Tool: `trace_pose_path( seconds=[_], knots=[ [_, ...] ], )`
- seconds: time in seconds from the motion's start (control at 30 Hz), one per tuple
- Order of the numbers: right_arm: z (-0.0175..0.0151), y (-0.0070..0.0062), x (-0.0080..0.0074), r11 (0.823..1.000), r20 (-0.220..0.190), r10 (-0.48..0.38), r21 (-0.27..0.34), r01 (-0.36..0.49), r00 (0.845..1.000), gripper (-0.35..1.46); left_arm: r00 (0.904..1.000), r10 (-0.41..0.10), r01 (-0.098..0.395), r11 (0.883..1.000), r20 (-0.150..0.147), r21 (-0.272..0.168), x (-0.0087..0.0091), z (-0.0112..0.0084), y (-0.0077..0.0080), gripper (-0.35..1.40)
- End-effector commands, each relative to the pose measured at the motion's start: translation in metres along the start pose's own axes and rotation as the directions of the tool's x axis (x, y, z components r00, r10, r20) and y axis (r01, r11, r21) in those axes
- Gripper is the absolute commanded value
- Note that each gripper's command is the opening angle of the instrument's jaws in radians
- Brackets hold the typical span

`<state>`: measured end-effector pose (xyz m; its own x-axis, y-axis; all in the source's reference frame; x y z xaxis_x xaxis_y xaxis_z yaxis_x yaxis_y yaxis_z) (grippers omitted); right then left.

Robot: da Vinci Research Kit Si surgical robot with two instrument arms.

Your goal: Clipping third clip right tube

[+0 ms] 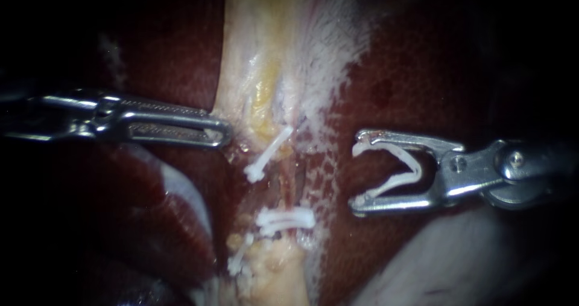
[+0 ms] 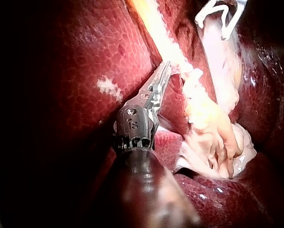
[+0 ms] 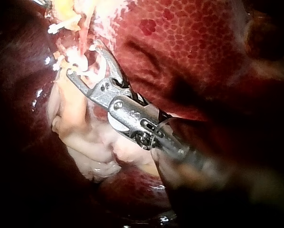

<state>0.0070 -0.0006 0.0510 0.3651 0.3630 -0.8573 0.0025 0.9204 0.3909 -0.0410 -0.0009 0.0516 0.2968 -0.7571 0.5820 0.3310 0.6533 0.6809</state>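
Note:
A pale, reddish tube (image 1: 288, 185) runs down the middle between strips of pale tissue. One white clip (image 1: 268, 155) crosses it slantwise higher up, and a pair of white clips (image 1: 286, 218) sits lower down. My right instrument (image 1: 356, 177) hovers over the liver to the tube's right, apart from it. Its jaws stand wide and carry an open white clip (image 1: 398, 173) that touches both. In the right wrist view those jaws (image 3: 85, 61) are close beside the tube. My left instrument (image 1: 220, 132) has its long jaws together on the edge of the pale tissue (image 1: 241, 89).
Dark red liver (image 1: 422, 70) surrounds the field on both sides. A further white clip (image 1: 238, 259) lies low beside fatty tissue. A pale lobe (image 1: 446, 264) bulges under the right instrument. In the left wrist view, ragged pale tissue (image 2: 213, 137) lies beside the left instrument (image 2: 158, 90).

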Motion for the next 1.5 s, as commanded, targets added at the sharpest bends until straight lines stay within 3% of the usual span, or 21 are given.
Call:
trace_pose_path(
  seconds=[0.03,0.3,0.5,0.67,0.9,1.13,1.5],
  knots=[
    [0.0000,0.0000,0.0000,1.000,0.000,0.000,0.000,0.000,1.000,0.60,1.0000,0.000,0.000,1.000,0.000,0.000,0.0000,-0.0001,0.0000,-0.35],
    [0.0010,0.0000,-0.0010,1.000,0.001,-0.012,-0.001,0.012,1.000,0.60,1.0000,-0.006,0.006,1.000,-0.001,0.003,-0.0014,-0.0022,0.0004,-0.35],
    [0.0030,-0.0003,-0.0027,0.995,-0.001,0.094,0.020,-0.093,0.996,0.60,0.9998,-0.018,0.018,1.000,0.002,-0.013,-0.0031,-0.0048,0.0002,-0.35],
    [0.0049,-0.0002,-0.0033,0.989,0.000,0.135,0.056,-0.135,0.991,0.60,0.9999,-0.010,0.010,1.000,0.014,-0.012,-0.0045,-0.0066,-0.0013,-0.35],
    [0.0072,0.0002,-0.0035,0.983,0.002,0.178,0.054,-0.178,0.984,0.58,0.9994,0.008,-0.007,1.000,0.035,-0.010,-0.0064,-0.0086,-0.0047,-0.35],
    [0.0103,0.0010,-0.0040,0.976,0.008,0.198,0.094,-0.198,0.980,0.57,0.9991,0.011,-0.011,1.000,0.042,-0.011,-0.0070,-0.0091,-0.0068,-0.35],
    [0.0142,0.0009,-0.0042,0.967,0.020,0.202,0.157,-0.203,0.979,0.55,0.9990,0.011,-0.010,1.000,0.043,-0.016,-0.0072,-0.0089,-0.0072,-0.35]
  ],
)
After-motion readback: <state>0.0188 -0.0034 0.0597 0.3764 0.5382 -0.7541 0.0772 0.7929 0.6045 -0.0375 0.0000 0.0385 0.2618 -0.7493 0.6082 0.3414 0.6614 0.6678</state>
